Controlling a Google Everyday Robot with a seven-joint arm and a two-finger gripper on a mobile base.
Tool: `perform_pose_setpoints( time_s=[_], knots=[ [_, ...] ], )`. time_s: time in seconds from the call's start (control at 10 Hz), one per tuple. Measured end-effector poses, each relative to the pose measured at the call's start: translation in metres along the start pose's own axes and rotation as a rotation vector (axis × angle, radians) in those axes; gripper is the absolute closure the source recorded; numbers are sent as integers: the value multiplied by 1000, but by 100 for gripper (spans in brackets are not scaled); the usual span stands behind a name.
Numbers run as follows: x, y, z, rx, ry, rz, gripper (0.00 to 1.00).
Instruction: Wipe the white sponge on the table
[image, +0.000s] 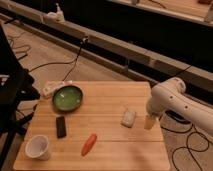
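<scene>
Beside white sponge (129, 118), gripper (149, 123), arm (176, 100) partly cropped

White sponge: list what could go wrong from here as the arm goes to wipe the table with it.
1. The gripper hangs beside the white sponge, not above it, so closing in sideways may just shove it along the table.
2. A long wipe across the table could hit the carrot or the black bar.
3. The sponge lies near the table's edge on the gripper's side, so a stroke that way may drop it off.
</scene>
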Motion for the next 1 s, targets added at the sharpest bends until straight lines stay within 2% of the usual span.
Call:
perform_pose_setpoints(
  time_s=[0.4, 0.7, 1.0],
  knots=[
    [-4, -8, 10, -3, -23, -129, 20],
    [-9, -22, 38, -3, 38, -200, 20],
    [-32, -31, 64, -25, 45, -238, 20]
  ],
)
